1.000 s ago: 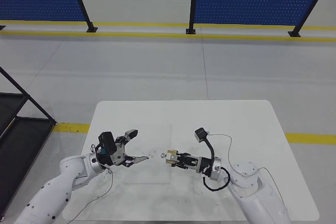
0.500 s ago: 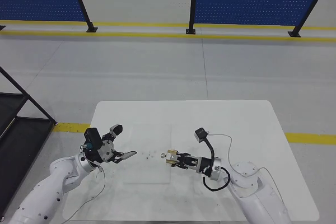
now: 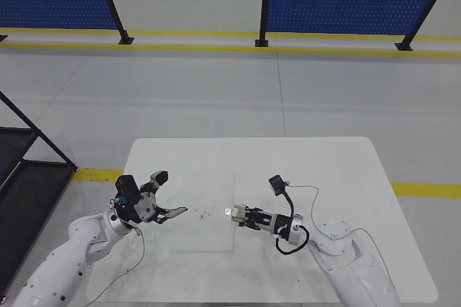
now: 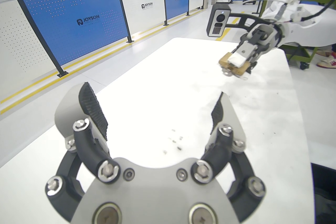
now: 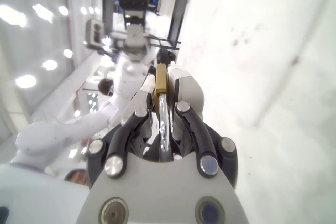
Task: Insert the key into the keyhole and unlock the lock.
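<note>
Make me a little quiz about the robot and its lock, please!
1. True or false: the left gripper is open and empty.
2. What does the right gripper hold? A) a brass padlock B) a cup C) nothing
3. Fill in: the left gripper and the padlock are ____ (touching / apart).
Key: 1 true; 2 A; 3 apart.
</note>
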